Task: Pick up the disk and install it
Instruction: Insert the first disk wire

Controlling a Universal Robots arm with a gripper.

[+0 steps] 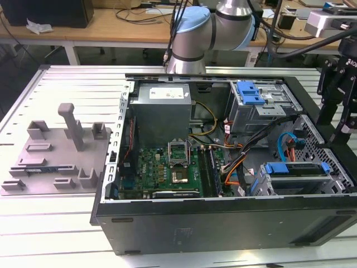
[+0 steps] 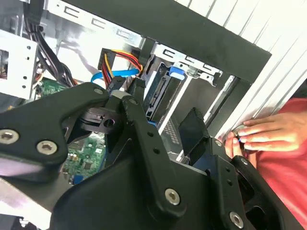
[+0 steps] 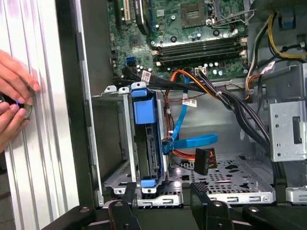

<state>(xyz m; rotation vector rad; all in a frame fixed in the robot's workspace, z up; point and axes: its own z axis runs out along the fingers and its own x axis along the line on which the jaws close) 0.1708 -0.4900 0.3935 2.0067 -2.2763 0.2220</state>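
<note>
Blue-framed and on edge, the disk (image 3: 145,134) is seen seated in the drive cage (image 3: 111,178) at the exterior view's lower right, and the gripper (image 3: 165,197) is held just short of it, its fingers (image 3: 205,203) spread and empty, set wide enough, it is judged, to straddle it.

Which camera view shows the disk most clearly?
First wrist view: the disk sits in its cage, blue carrier unobstructed. The exterior view shows its blue edge; the second wrist view catches part of it.
</note>
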